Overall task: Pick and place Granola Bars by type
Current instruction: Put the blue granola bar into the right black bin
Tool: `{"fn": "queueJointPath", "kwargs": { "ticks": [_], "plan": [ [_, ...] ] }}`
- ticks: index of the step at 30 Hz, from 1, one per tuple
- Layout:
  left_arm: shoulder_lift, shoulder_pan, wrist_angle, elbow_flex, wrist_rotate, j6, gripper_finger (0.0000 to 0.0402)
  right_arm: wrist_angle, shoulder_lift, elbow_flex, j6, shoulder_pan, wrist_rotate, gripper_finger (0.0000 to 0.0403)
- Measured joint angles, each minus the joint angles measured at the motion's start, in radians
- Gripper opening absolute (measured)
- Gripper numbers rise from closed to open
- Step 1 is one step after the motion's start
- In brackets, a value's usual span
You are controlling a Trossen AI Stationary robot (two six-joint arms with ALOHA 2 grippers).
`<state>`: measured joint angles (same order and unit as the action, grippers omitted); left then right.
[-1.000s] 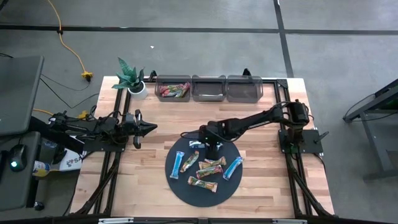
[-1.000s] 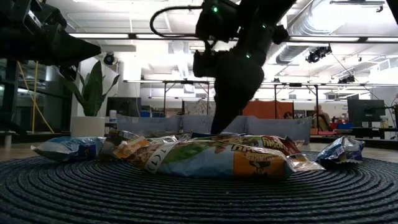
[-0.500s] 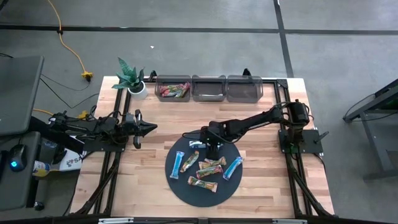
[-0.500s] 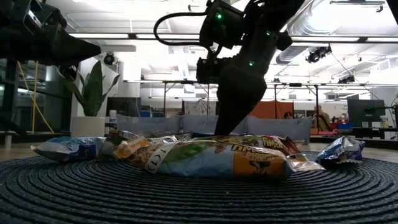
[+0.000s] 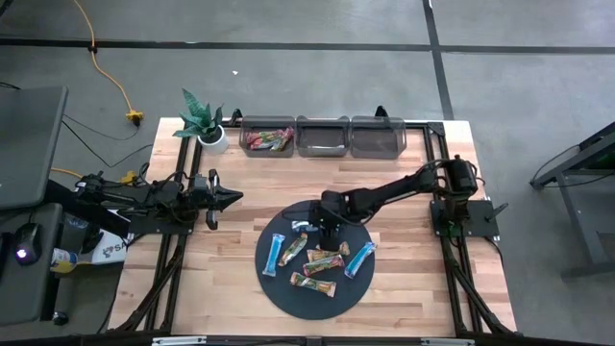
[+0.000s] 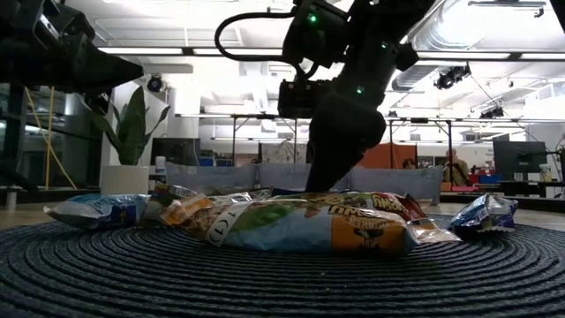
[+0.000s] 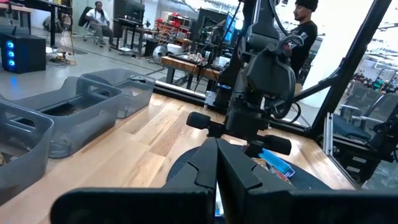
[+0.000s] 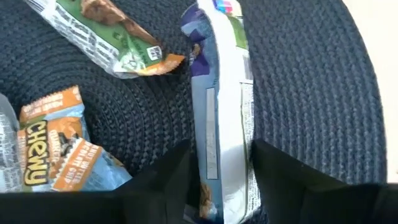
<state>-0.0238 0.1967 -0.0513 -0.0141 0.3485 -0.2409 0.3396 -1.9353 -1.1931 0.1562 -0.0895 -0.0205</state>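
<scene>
1. Nearest the table's front edge, the granola bars [image 5: 317, 259] are seen scattered on the dark round mat [image 5: 279, 288]; some further bars [image 5: 267, 141] are already lying in the left-hand clear bin [image 5: 267, 126] at the far edge.
2. The right gripper [image 5: 314, 228] is lowered over the mat's far part. In the right wrist view its fingers [image 8: 163, 174] are spread either side of a blue-and-white bar [image 8: 221, 118], lying flat on the mat; nothing is clamped yet.
3. Judged risk: the wrapper looks slick and flat, so it could slide or crumple out as the jaws close. A green bar [image 8: 112, 43] lies just beside its end and may be nudged or dragged along.
4. Judged risk: if the type is misread, the bar could end in the wrong bin.
5. Writing: "CHEWY" is legible on an orange-and-blue bar [image 8: 56, 149]. Other print cannot be read.
6. The left gripper [image 5: 229, 196] is parked over the table's left side, well apart from the mat, fingers pressed together, empty.
</scene>
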Motion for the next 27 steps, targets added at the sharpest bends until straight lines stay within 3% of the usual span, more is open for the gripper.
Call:
{"fn": "queueJointPath", "kwargs": {
  "ticks": [12,27],
  "plan": [
    [0.0,0.0,0.0,0.0,0.0,0.0,0.0001,0.021,-0.007,0.0,0.005,-0.006,-0.028,0.012],
    [0.0,0.0,0.0,0.0,0.0,0.0,0.0001,0.014,-0.004,-0.01,0.113,0.015,0.025,0.0037]
  ]
}}
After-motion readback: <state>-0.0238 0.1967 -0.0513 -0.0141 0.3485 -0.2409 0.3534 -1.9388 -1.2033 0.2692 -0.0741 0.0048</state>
